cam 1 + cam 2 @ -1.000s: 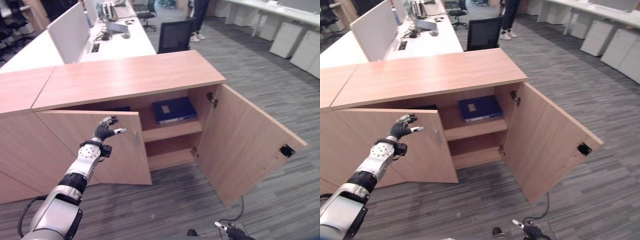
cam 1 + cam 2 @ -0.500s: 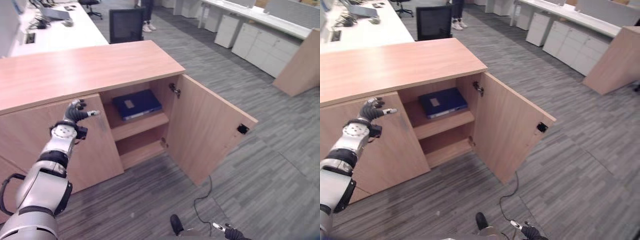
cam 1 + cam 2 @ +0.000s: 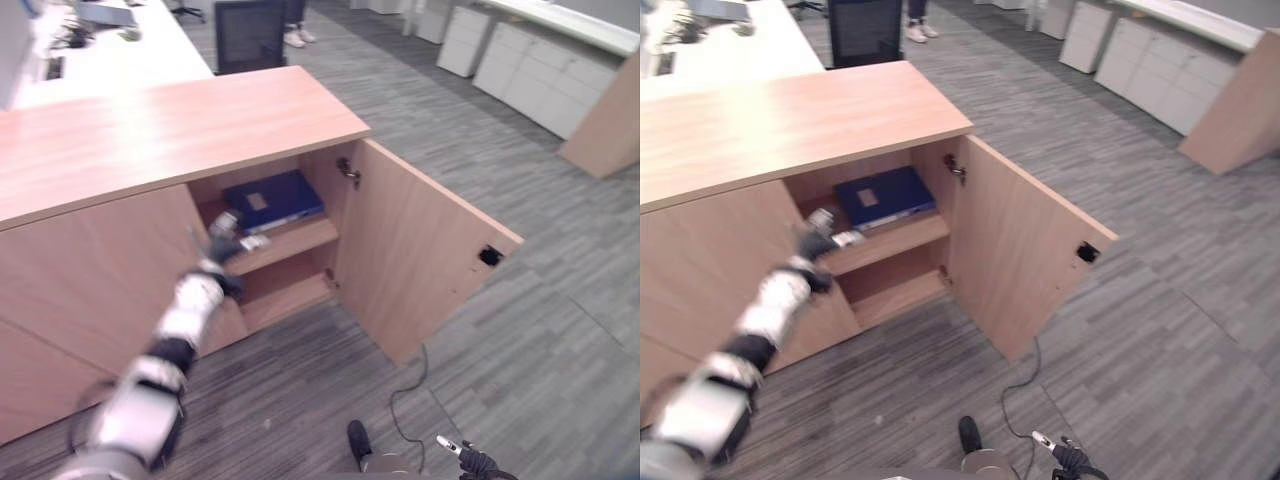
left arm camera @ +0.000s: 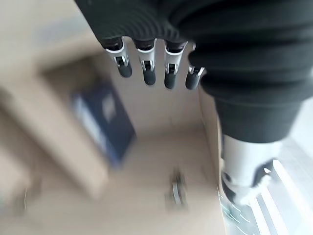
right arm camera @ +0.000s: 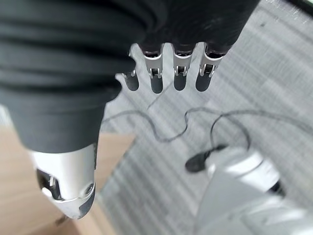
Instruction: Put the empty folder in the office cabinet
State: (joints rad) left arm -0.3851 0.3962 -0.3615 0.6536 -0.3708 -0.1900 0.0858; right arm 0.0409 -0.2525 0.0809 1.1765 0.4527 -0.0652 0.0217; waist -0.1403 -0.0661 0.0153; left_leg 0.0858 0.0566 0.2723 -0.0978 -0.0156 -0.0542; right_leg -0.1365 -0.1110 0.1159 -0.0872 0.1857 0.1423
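1. Right now the blue folder [image 3: 272,200] lies flat on the upper shelf [image 3: 290,243] of the wooden cabinet [image 3: 170,130]; neither hand holds it.
2. Labels: the folder carries a pale label [image 3: 257,201] on its cover; any writing on it is too small to read. No other readable print.
3. Left hand [image 3: 228,240] is stretched out in front of the cabinet opening, just at the edge of the upper shelf, blurred in the head views. It is empty.
4. Left wrist view shows that hand's fingers [image 4: 149,73] straight and relaxed in a row, thumb apart, nothing between them; past them the folder [image 4: 105,122] shows as a blurred blue shape inside the cabinet.
5. Right hand [image 3: 1068,455] sits low at the bottom edge of the head views, over the grey carpet [image 3: 520,200], well apart from the cabinet.
6. Right wrist view shows its fingers [image 5: 178,76] straight and slack, holding nothing, carpet beyond.
7. Right cabinet door [image 3: 420,260] stands wide open, with a small dark fitting [image 3: 490,256] on its inner face; left door [image 3: 100,270] looks closed or nearly so.
8. Head views alone show a black office chair [image 3: 248,35] and a white desk [image 3: 90,60] behind the cabinet, a person's shoes [image 3: 295,38] by the chair, and white drawer units [image 3: 540,70] along the far side.
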